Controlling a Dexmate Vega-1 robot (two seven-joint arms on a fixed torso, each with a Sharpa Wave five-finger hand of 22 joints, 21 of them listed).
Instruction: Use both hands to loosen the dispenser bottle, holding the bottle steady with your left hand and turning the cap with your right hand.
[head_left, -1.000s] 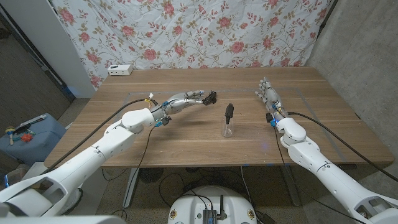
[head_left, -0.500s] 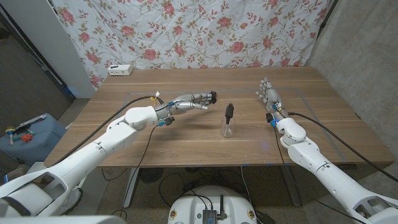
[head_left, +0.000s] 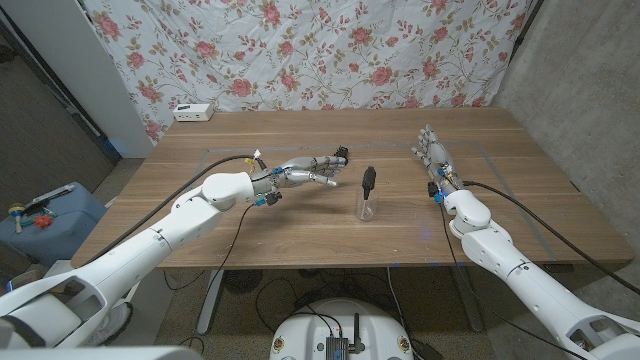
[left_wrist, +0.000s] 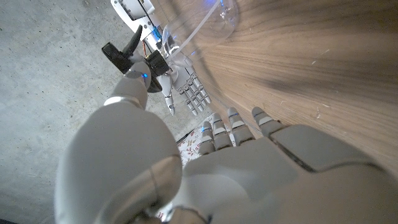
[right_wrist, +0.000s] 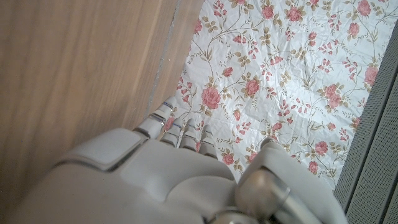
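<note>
While my left hand (head_left: 312, 170) hovers open just beside the dispenser bottle (head_left: 367, 197), my right hand (head_left: 433, 155) waits open, well apart.

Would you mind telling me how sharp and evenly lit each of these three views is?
Head view: sharp, evenly lit, with soft shadows under the left hand and dispenser bottle. Left wrist view: the near hand is soft, the table sharper. Right wrist view: the right hand is blurred, the floral cloth bright and crisp.

A rose-printed cloth (head_left: 330, 55) is hanging across the top of the frame behind the wooden counter (head_left: 300, 215). A grey concrete wall (head_left: 585, 90) is standing at right.
</note>
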